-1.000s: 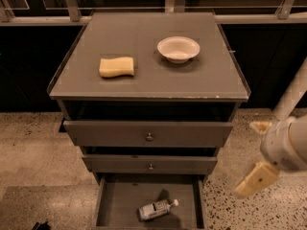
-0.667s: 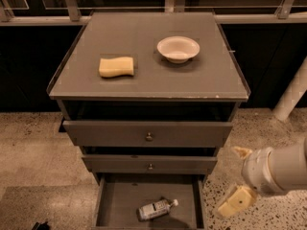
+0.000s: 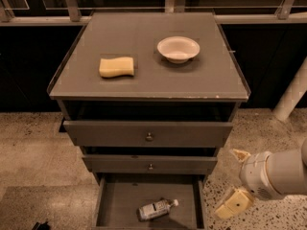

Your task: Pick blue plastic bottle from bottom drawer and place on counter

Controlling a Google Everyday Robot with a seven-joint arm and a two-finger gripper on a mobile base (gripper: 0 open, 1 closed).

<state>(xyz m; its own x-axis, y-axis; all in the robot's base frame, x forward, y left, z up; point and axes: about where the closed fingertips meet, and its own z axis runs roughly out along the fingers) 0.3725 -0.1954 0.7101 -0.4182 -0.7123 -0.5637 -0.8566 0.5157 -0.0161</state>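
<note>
One blue plastic bottle (image 3: 157, 209) in bottom drawer (image 3: 115, 201), one gripper (image 3: 235, 180) beside drawer

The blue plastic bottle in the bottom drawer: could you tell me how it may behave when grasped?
Lying on its side on the flat floor of the bottom drawer, the blue plastic bottle would probably roll if nudged. It looks small and thin-walled, so it is likely light and may give under a squeeze. The gripper, open, is outside the drawer, to its right.

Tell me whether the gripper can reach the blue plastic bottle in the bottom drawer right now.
Probably yes. The bottom drawer is pulled out, the blue plastic bottle lies uncovered on its floor, and the gripper hangs open beside the drawer.
</note>
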